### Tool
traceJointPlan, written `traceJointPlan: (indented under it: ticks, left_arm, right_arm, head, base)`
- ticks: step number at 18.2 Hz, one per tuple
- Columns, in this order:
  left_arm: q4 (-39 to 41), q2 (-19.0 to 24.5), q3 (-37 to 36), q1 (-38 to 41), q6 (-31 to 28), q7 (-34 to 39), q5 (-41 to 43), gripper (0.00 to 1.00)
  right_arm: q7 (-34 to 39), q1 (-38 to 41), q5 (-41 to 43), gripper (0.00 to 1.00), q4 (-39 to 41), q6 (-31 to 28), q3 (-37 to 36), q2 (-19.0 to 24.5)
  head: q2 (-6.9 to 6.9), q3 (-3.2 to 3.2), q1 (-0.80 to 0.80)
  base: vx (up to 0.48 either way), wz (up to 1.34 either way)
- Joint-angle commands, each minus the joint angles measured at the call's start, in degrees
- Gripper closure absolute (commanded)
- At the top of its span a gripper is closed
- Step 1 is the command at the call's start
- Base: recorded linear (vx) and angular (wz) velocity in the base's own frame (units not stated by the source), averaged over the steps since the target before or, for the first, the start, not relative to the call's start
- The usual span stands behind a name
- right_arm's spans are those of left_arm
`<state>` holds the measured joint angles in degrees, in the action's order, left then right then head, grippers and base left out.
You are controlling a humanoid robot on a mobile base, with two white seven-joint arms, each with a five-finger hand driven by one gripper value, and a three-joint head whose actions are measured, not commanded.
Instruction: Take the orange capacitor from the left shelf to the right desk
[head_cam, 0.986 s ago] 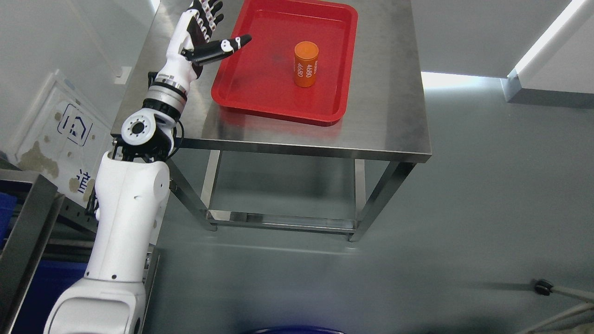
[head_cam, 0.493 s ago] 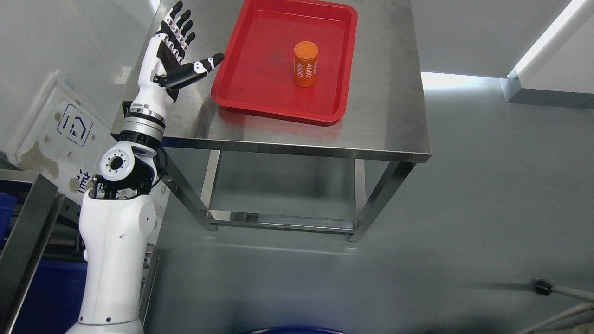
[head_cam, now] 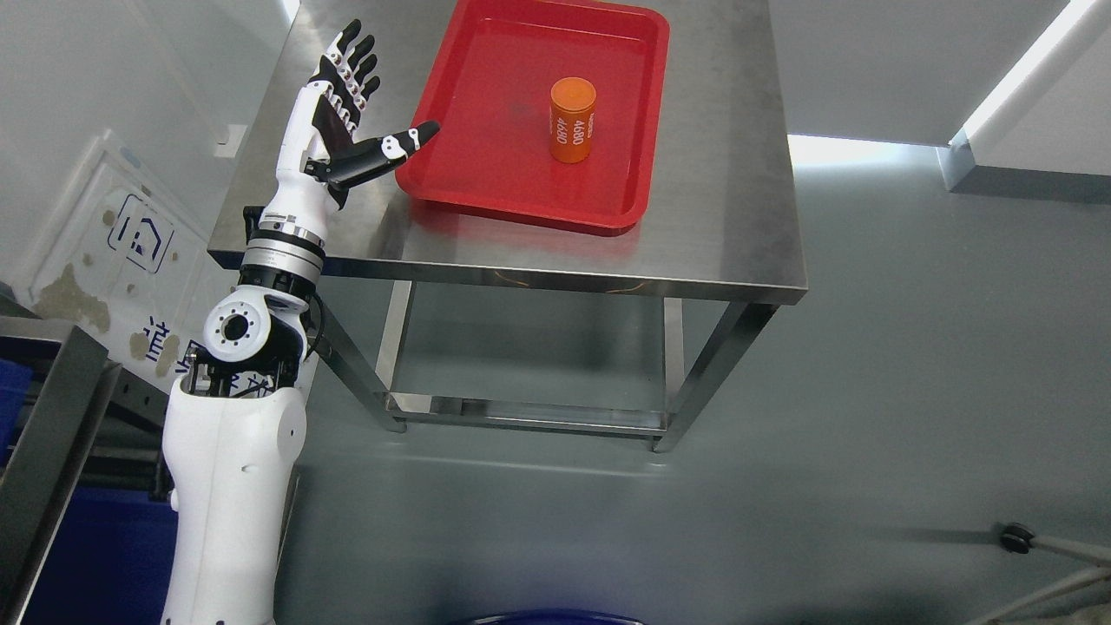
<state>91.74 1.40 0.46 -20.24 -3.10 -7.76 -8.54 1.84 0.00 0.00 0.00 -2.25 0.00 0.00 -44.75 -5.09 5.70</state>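
Head view: left hand [head_cam: 334, 121] raised over the left edge of the steel table [head_cam: 720, 208], palm showing, fingers [head_cam: 351, 61] spread and straight, thumb [head_cam: 391, 149] sticking out toward the red tray [head_cam: 486, 174], thumb tip right at the tray's left rim, can't tell if it touches. Hand released, holding nothing. White forearm comes up from bottom left, round joint below the table's front edge. Orange capacitor [head_cam: 572, 120] stands upright inside the red tray, right of the tray's centre, white print on its side, well apart from the hand. Tray lies flat on the tabletop, near the middle from left to right. Steel frame [head_cam: 52, 434] at far left edge with blue bin [head_cam: 104, 555] under it. White board with blue house symbol [head_cam: 130, 234] leans by the wall behind the arm. Grey floor to the right, black caster [head_cam: 1014, 536] at lower right corner. Right arm not visible
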Motion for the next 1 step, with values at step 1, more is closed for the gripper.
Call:
traceJointPlan:
  ticks: [1]
  left_arm:
    - [2.9, -0.4, 0.9, 0.5, 0.4, -0.4, 1.1, 0.0]
  right_arm:
    - [0.0, -0.1, -0.3, 0.0, 1.9, 0.0, -0.6, -1.0]
  head:
    - [0.0, 0.0, 0.0]
  base:
    - [0.0, 0.0]
